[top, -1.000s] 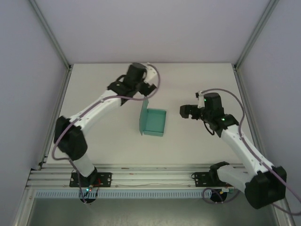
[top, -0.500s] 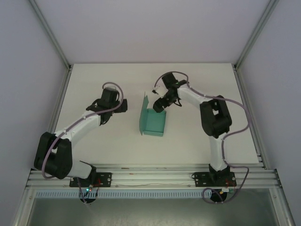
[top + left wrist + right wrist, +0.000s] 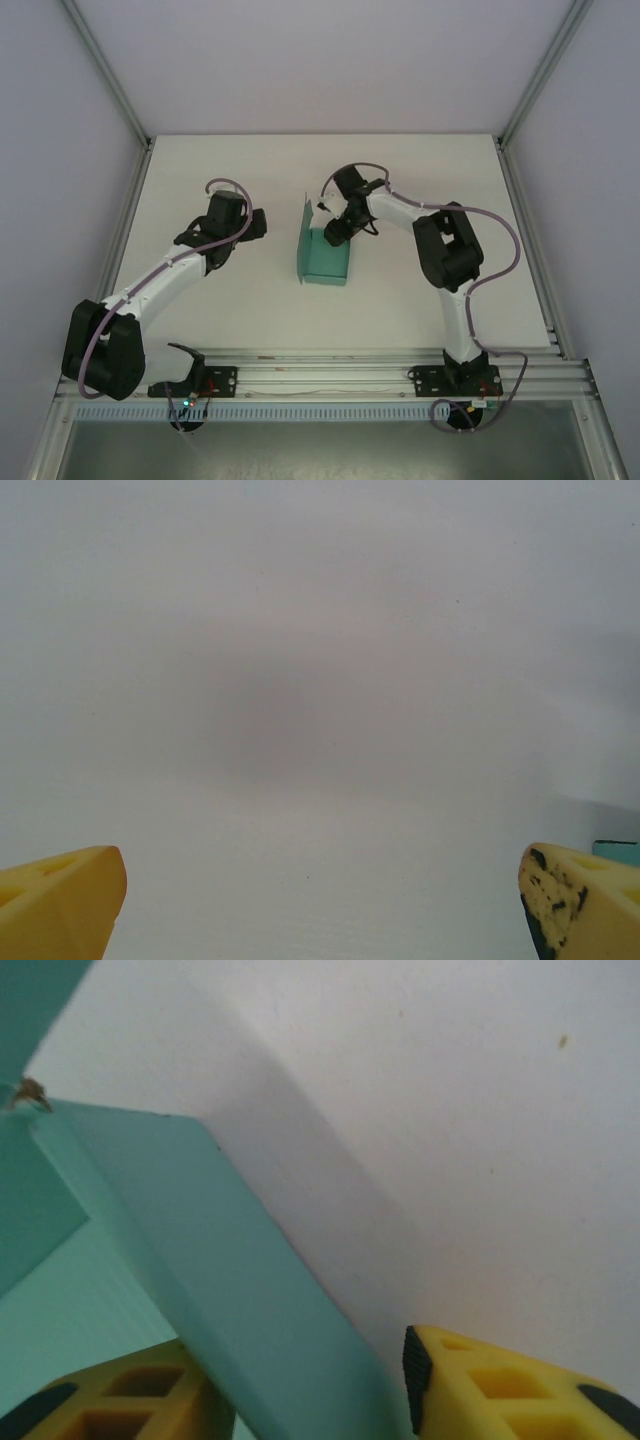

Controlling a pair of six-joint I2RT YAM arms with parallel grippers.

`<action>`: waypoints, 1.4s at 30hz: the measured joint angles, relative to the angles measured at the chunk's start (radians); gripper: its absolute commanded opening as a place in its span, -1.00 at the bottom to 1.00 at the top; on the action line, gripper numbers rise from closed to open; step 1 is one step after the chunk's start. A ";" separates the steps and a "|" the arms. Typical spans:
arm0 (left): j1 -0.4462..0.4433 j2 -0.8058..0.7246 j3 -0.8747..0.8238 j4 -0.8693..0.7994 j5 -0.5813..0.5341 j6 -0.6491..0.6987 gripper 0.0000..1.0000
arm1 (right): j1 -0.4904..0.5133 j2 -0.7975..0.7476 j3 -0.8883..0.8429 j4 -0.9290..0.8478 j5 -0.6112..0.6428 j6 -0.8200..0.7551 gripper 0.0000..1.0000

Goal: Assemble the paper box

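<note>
Paper box (image 3: 327,264) lies on the table (image 3: 430,190), between the two arms.

Top view: the mouth faces up and the long axis runs near-to-far. A lid flap (image 3: 305,232) stands along the left edge. Right gripper (image 3: 336,229) is at the far right corner, I judge to work that wall. The left gripper (image 3: 256,224) is well apart, leaving room.

Left wrist: fingers (image 3: 60,900) spread wide, nothing between them.

Right wrist: fingers (image 3: 500,1390) straddle an upright teal wall (image 3: 250,1290), partly closed. I cannot tell whether they pinch it.
</note>
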State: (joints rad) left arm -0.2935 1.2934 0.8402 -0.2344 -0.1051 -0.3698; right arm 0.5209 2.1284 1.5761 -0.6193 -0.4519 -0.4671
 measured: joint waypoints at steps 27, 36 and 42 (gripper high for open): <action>0.000 0.020 0.000 0.000 0.023 0.001 1.00 | 0.097 0.143 0.232 -0.092 0.363 0.059 -1.00; 0.000 0.020 0.000 -0.001 0.008 0.000 1.00 | 0.133 0.125 0.161 -0.103 0.640 0.386 -1.00; 0.000 0.015 0.000 -0.012 -0.008 0.000 1.00 | 0.131 0.097 0.102 -0.154 0.726 0.575 -1.00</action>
State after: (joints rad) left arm -0.2935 1.3087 0.8402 -0.2462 -0.1127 -0.3695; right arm 0.6518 2.2257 1.6779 -0.7738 0.2737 0.1078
